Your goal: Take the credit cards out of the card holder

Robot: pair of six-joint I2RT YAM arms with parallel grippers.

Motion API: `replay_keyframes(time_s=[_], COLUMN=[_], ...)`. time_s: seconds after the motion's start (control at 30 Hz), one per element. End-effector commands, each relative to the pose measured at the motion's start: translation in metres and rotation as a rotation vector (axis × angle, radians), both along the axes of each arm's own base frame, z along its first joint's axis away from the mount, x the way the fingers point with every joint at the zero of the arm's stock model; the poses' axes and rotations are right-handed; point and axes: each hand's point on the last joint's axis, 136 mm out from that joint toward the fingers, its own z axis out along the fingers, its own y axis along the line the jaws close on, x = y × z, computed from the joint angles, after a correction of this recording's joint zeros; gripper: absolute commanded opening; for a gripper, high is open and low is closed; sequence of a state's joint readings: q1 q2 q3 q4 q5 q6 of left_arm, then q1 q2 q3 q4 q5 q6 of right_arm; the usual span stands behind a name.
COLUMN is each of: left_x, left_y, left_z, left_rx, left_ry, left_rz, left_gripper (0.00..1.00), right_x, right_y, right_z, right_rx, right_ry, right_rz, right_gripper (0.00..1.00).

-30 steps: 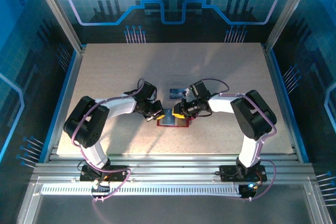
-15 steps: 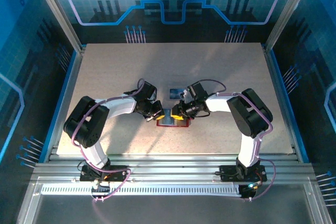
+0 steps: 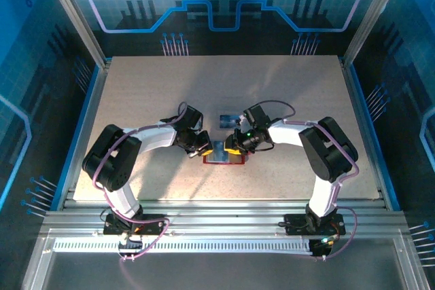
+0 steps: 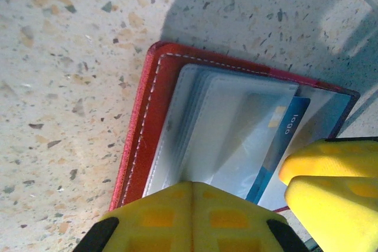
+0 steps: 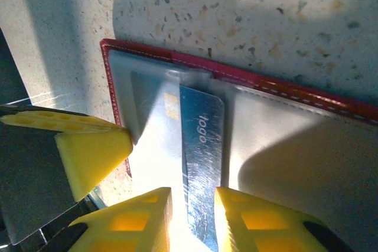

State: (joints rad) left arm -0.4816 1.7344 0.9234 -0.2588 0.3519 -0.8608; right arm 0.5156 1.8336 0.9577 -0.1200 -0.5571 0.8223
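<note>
1. Flat red stitched bifold card holder (image 4: 137, 156) lies open on the table. Left gripper (image 4: 192, 196) is closed and empty, tips on its clear pocket. Needs firm downward pressure.
2. Right gripper (image 5: 192, 196): narrow gap, thin blue plastic credit card (image 5: 201, 134) between fingers, partly out of holder. Grip can't be told. Draw straight along the pocket, no twisting.

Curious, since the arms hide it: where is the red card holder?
In the top view, the card holder lies open on the table, near centre, between the left gripper and right gripper.
</note>
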Motion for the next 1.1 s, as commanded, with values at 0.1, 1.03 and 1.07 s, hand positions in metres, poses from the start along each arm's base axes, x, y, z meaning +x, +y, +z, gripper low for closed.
replay_keyframes(time_s=[0.1,1.03,1.07], left_x=[0.004,-0.007,-0.008], left_y=[-0.016,-0.007,-0.007], left_z=[0.019,-0.02,-0.021], left_rx=[-0.029,0.042,0.041], left_ry=[-0.035,0.045,0.046], left_rz=[-0.048,-0.048,-0.046], left_gripper=[0.07,0.06,0.07], right_x=[0.002,-0.002,-0.002], right_y=[-0.008,0.002,0.002], right_z=[0.006,-0.014,-0.014], right_rx=[0.034,0.119,0.12], right_ry=[-0.001,0.092,0.094], right_rz=[-0.021,-0.008,-0.007], right_gripper=[0.26,0.22,0.21])
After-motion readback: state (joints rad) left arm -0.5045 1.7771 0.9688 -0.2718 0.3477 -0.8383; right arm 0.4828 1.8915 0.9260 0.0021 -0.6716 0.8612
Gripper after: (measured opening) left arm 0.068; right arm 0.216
